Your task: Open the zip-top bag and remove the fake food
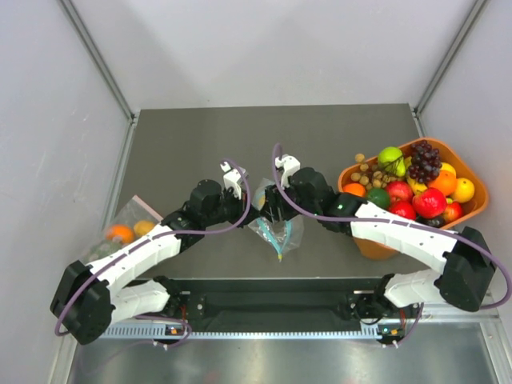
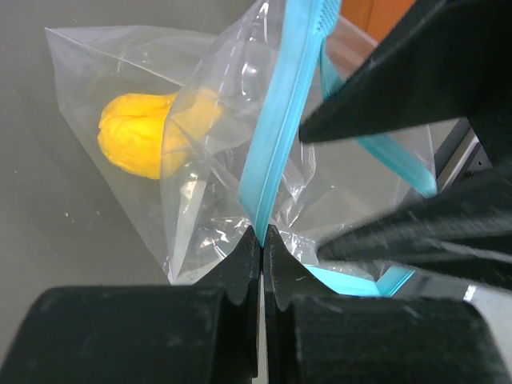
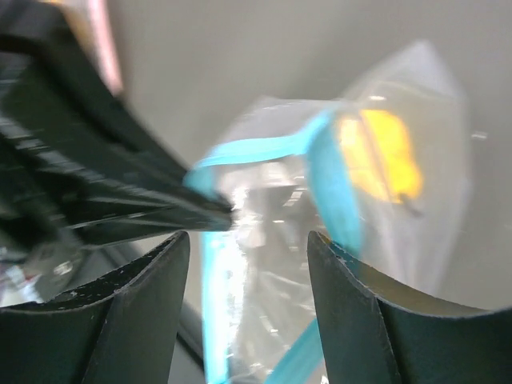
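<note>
The zip-top bag point(image 1: 278, 230) is a clear crinkly bag with a teal-blue zip strip point(image 2: 280, 136), held between the two arms at mid-table. My left gripper point(image 2: 262, 234) is shut on one side of the zip strip. Inside the bag lies a yellow bell pepper point(image 2: 140, 134), also seen blurred in the right wrist view point(image 3: 382, 154). My right gripper point(image 3: 248, 244) is open, its jaws straddling the bag's mouth and zip strip point(image 3: 332, 188), with the left gripper's fingers point(image 3: 120, 200) just ahead of it. The other fruits of the fake food are not seen in this bag.
An orange bowl point(image 1: 474, 210) heaped with plastic fruit and nuts stands at the right. A second clear bag with a pinkish edge strip point(image 1: 124, 230), holding orange fruit, lies at the left by the wall. A rail runs along the table's near edge.
</note>
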`<action>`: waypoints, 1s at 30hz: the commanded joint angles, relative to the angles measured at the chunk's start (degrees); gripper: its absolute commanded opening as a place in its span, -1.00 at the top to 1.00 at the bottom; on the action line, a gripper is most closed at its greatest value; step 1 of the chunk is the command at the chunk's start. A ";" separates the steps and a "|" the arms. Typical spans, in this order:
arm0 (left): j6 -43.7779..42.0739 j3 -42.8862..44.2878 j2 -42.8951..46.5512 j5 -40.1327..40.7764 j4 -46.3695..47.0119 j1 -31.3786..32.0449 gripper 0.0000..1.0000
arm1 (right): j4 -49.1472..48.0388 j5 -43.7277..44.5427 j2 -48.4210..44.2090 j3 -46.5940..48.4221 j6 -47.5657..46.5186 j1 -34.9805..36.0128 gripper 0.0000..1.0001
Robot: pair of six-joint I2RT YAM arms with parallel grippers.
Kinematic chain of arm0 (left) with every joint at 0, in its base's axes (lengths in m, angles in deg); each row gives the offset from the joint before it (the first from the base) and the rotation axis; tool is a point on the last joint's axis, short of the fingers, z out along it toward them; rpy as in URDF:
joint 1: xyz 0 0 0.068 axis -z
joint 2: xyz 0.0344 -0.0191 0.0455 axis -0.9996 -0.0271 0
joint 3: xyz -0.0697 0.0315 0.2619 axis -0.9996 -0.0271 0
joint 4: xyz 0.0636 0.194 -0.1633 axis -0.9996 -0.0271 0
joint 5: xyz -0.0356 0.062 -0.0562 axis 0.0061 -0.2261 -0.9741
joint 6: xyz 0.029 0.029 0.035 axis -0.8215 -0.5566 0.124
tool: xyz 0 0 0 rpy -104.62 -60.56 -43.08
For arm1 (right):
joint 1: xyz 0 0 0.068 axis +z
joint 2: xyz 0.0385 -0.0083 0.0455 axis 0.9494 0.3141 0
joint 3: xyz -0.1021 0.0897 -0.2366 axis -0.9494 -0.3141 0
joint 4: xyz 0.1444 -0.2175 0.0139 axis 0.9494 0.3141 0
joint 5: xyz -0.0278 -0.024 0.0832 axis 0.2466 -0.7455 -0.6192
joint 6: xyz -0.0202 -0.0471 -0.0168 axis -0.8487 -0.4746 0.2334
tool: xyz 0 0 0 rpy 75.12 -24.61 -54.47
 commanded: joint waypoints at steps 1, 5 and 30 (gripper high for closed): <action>-0.65 1.77 2.00 0.07 0.15 -0.03 1.00 | 2.07 9.48 0.53 0.41 -2.20 0.57 -0.22; -0.73 1.41 3.06 -0.28 -0.02 -0.03 1.00 | 2.16 14.40 4.75 0.59 -3.25 0.57 -0.24; -3.90 0.53 6.84 -5.38 -2.48 -0.03 1.00 | -9.44 12.57 17.59 5.07 -1.68 -6.90 -0.25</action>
